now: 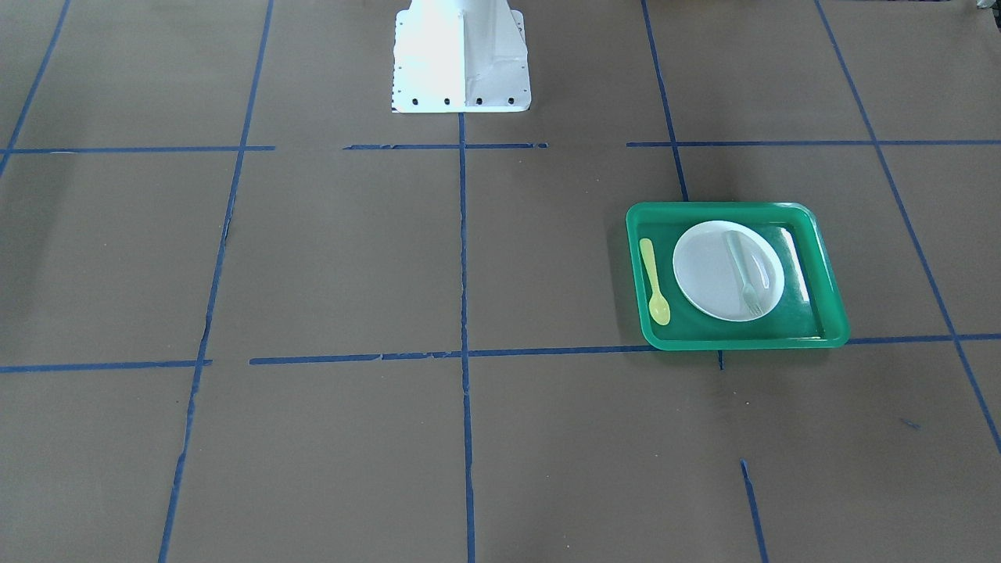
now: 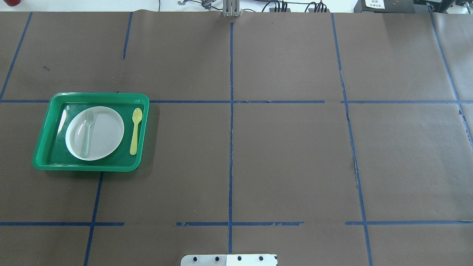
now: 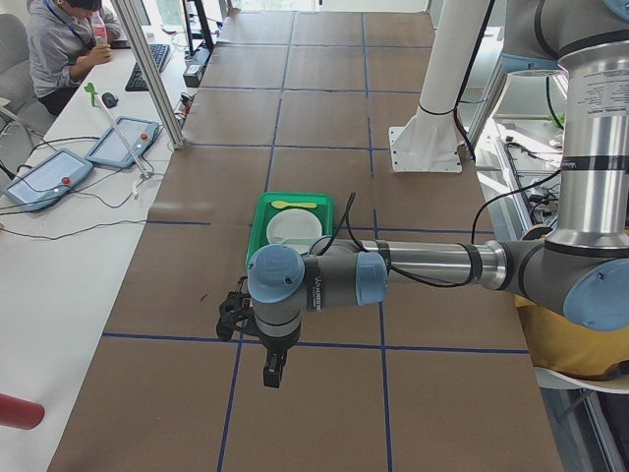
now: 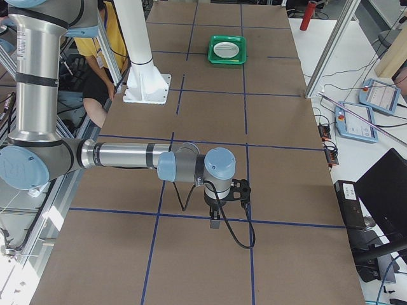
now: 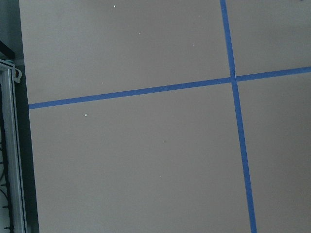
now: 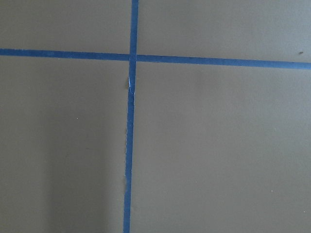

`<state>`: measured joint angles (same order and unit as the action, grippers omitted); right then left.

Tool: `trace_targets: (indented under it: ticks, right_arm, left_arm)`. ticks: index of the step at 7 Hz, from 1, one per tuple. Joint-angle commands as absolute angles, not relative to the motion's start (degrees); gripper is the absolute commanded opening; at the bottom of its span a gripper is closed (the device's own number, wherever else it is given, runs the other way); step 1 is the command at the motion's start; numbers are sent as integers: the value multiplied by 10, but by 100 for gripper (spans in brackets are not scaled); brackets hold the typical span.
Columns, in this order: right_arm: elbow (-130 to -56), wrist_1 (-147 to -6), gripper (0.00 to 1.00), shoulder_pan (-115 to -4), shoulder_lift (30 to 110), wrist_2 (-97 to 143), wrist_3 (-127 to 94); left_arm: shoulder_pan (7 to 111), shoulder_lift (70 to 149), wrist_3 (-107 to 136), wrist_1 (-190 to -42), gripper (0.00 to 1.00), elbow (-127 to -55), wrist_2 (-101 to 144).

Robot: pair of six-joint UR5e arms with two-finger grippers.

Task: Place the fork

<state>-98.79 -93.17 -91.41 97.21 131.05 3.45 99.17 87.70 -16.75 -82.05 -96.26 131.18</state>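
Left gripper (image 3: 272, 372) and right gripper (image 4: 215, 222) in side views only, spread or pressed together cannot be told, translucent fork (image 2: 87, 135) faint on white plate (image 2: 105, 133), green tray (image 2: 85, 167), bench (image 2: 288, 159).

Bright, diffuse light — shadows are soft, one lying faint beside the green tray (image 2: 85, 167), whose floor carries a white glare streak. The robot base (image 1: 461, 55) is blown out in the front-facing view — the translucent fork (image 1: 741, 270) barely separates from the white plate (image 1: 708, 274).
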Motion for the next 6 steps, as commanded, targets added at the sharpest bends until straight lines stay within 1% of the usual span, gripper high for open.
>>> trace_targets:
  ticks: [1,2,3,4,6]
  right_arm:
    - [-988,-932,100,-914,972,1310,34]
    - [-988,-932,100,-914,972,1310,34]
    - [-988,-932,100,-914,972,1310,34]
    - [-988,-932,100,-914,972,1310,35]
    - [-988,-932,100,-914,972,1310,35]
  left_arm:
    - [953,879,-165,-806,100,-997,1308]
    - [926,880,-155,-822,100,-1014,1316]
    - [852,886,2,-838,100,-1039,1322]
    - [782,910,79,-873,100,-1044,1323]
    - [695,960,200,-875,100,-1055,1323]
